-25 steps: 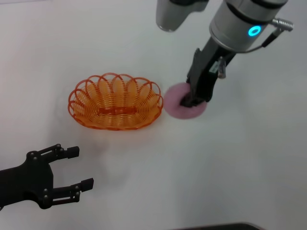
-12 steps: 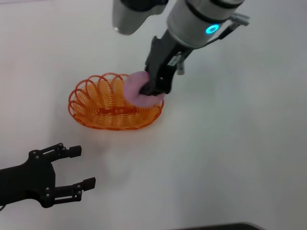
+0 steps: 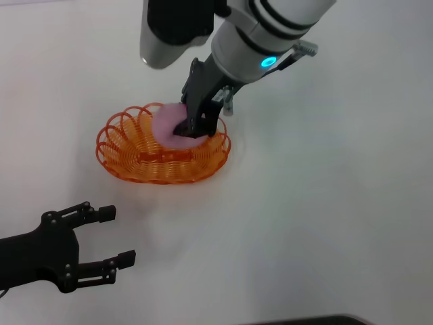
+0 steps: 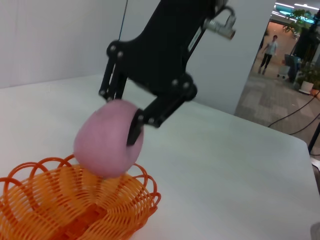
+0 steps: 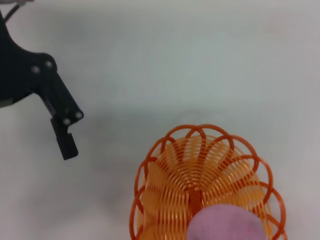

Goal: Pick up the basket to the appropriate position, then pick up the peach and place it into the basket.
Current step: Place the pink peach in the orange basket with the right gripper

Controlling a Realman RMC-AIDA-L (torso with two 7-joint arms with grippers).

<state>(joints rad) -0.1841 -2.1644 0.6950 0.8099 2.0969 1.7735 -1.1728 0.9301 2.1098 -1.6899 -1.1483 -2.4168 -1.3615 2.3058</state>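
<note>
We see the peach (image 3: pixel 166 124), a round, pale pink, matte and fuzzy-looking ball, held above the right half of the basket (image 3: pixel 135 157); in the left wrist view its underside sits just over the looped rim, and we cannot tell whether it touches the wires. The basket is an oval of glossy orange plastic loops with a scalloped rim and a solid strip along its base, standing on the smooth white worktop (image 3: pixel 325 217). The right hand (image 3: pixel 194 126), black and angular below a silver forearm with a glowing blue ring, is clamped on the peach, its fingers (image 4: pixel 136 129) pressing into the pink side. Half a second ago the peach hung over the basket's right rim; a second ago it was held in the air to the right of the basket. Now it is further in over the bowl. The left hand (image 3: pixel 108 235) rests low at the near left, well apart from the basket, fingers spread and empty, unchanged.
</note>
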